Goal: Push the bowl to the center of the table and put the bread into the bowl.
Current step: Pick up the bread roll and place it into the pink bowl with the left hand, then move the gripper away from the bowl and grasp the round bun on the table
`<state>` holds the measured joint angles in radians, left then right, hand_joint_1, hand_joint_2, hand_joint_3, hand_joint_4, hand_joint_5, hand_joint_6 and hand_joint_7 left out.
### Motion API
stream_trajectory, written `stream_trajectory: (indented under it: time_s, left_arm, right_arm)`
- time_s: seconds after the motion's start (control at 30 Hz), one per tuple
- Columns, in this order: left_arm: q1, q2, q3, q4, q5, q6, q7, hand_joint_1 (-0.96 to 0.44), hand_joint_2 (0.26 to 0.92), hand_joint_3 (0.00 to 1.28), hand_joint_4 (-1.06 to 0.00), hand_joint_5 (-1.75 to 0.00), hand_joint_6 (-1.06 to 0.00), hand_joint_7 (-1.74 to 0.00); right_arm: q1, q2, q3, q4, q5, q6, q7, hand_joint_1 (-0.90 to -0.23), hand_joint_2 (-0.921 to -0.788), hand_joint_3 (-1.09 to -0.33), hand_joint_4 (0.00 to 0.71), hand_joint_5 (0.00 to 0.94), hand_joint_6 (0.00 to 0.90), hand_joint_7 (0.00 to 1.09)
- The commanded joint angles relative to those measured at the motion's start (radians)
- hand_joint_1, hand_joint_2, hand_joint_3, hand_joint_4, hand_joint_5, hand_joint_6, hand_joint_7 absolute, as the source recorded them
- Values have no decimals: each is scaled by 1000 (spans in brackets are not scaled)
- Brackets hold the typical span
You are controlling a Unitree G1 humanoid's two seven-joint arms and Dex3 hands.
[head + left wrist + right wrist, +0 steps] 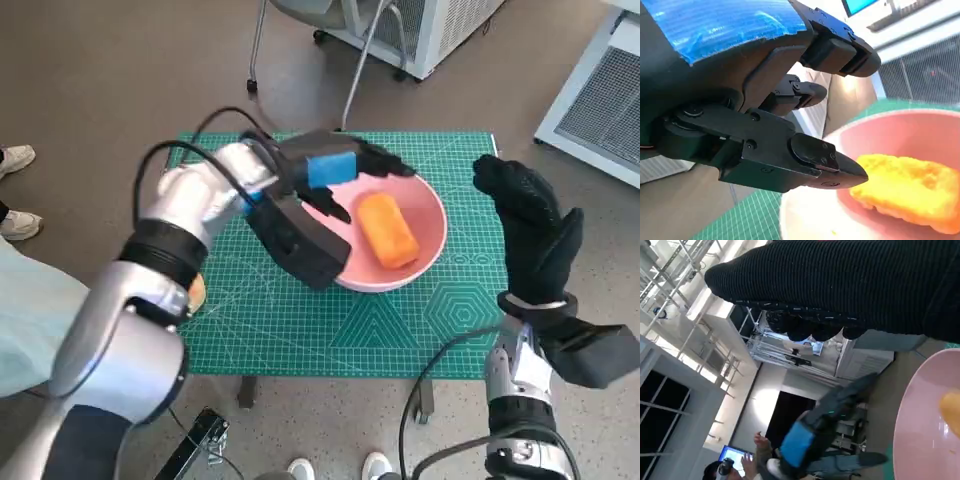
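A pink bowl stands near the middle of the green cutting mat, a little right of centre. An orange-yellow piece of bread lies inside it; the left wrist view shows the bread resting on the bowl floor. My left hand hovers over the bowl's left rim with its fingers spread, holding nothing, the fingertips just clear of the bread. My right hand is raised upright beside the bowl's right side, fingers apart and empty. The right wrist view catches the bowl's edge.
The green mat covers the small table. A chair's legs and white cabinets stand behind it. A person's shoes show at the left, another pair at the front. A person appears in the right wrist view.
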<state>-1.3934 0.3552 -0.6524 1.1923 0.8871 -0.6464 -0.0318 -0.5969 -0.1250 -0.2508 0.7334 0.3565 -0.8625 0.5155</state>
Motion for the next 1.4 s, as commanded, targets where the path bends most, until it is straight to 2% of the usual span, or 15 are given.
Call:
stream_trajectory:
  time_s: [0.03, 0.2, 0.4, 0.53, 0.7, 0.83, 1.0, 1.23, 1.4]
  left_arm:
    - [17, 80, 53, -71, -73, -52, -62, -75, 888, 0, -263, -19, -379, -169]
    - [72, 206, 115, -186, -155, -149, -145, -44, 883, 0, -268, -16, -377, -163]
    - [144, 386, 162, -317, -185, -265, -199, -68, 850, 0, -284, -19, -341, -145]
    - [197, 489, 211, -382, -265, -318, -296, -61, 821, 0, -298, -21, -338, -142]
    - [318, 600, 292, -565, -399, -232, -463, -28, 799, 0, -314, -20, -371, -142]
    - [432, 681, 362, -733, -443, -150, -531, -19, 786, 0, -329, -21, -399, -141]
    - [564, 749, 440, -864, -508, -52, -606, -30, 773, 0, -331, -15, -409, -129]
    - [693, 791, 521, -911, -534, -28, -619, -47, 763, 0, -326, -6, -417, -107]
    - [743, 795, 551, -902, -533, -19, -617, -54, 763, 1, -316, -1, -417, -92]
  right_arm:
    - [6, 12, 7, 13, -9, 0, -2, -637, -921, -687, 382, 1, 187, 497]
    - [8, 22, 14, -1, -3, 15, 1, -629, -921, -689, 384, 2, 182, 501]
    - [10, 30, 20, -21, 13, 42, 10, -624, -921, -689, 383, 1, 179, 507]
    - [4, 30, 18, -16, 18, 51, 14, -622, -921, -690, 387, 3, 182, 516]
    - [-1, 42, 21, -18, 23, 56, 19, -624, -921, -689, 396, 7, 189, 531]
    - [-6, 52, 32, -20, 13, 49, 18, -628, -921, -693, 398, 6, 170, 575]
    - [-19, 51, 38, -11, 4, 45, 22, -627, -921, -705, 377, 1, 109, 645]
    - [-37, 46, 40, 8, 3, 46, 30, -629, -921, -743, 374, 2, 71, 688]
    - [-42, 41, 38, 13, 4, 48, 38, -631, -921, -756, 376, 3, 65, 699]
